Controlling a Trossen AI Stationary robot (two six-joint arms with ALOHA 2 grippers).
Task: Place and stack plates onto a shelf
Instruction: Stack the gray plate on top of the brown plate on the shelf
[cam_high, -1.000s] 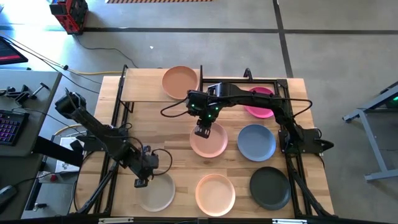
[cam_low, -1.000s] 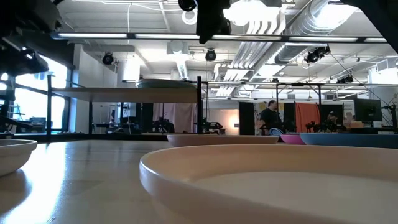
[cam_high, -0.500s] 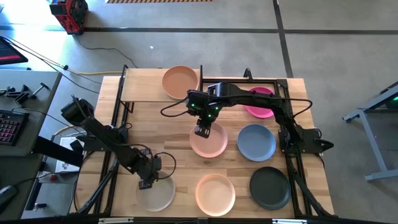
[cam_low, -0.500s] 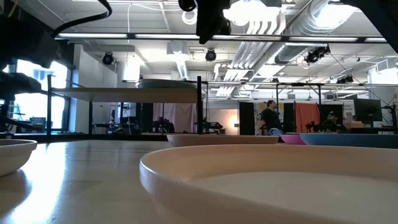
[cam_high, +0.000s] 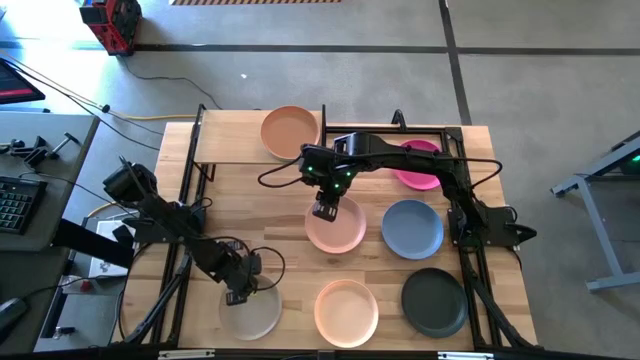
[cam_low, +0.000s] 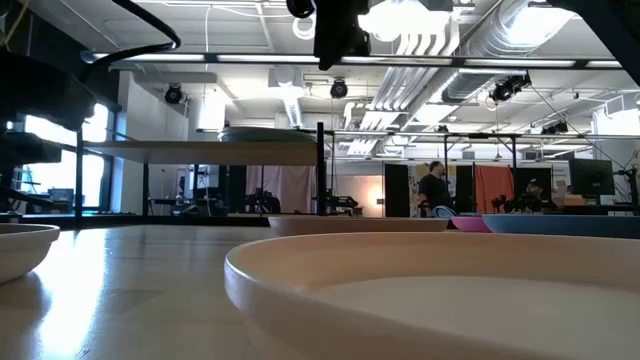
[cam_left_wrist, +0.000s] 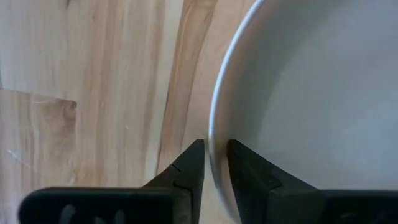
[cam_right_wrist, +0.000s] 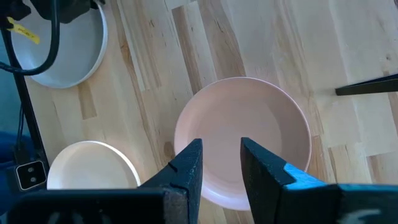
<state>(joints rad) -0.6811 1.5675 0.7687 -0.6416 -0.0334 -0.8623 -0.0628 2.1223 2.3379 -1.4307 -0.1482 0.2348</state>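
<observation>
Since a second ago the left gripper (cam_high: 237, 297) has come down onto the beige-grey plate's (cam_high: 250, 310) far rim, and its fingers (cam_left_wrist: 189, 163) have narrowed; they now straddle that rim, one outside and one inside, pressed against it or nearly so.

Seven plates show. Along the desk's (cam_high: 280, 200) near edge lie three: beige-grey, peach (cam_high: 346, 311) and charcoal (cam_high: 434, 302), none of them stacked. Behind them sit a pale pink plate (cam_high: 335, 228) and a slate blue plate (cam_high: 412, 228). Farther back a magenta plate (cam_high: 420, 166) lies under the right arm. Farthest, on the shelf (cam_high: 225, 150), rests one salmon plate (cam_high: 290, 132).

Above the pale pink plate's far rim hangs the right gripper (cam_high: 324, 210), its fingers (cam_right_wrist: 188, 169) a small gap apart with nothing between them.
</observation>
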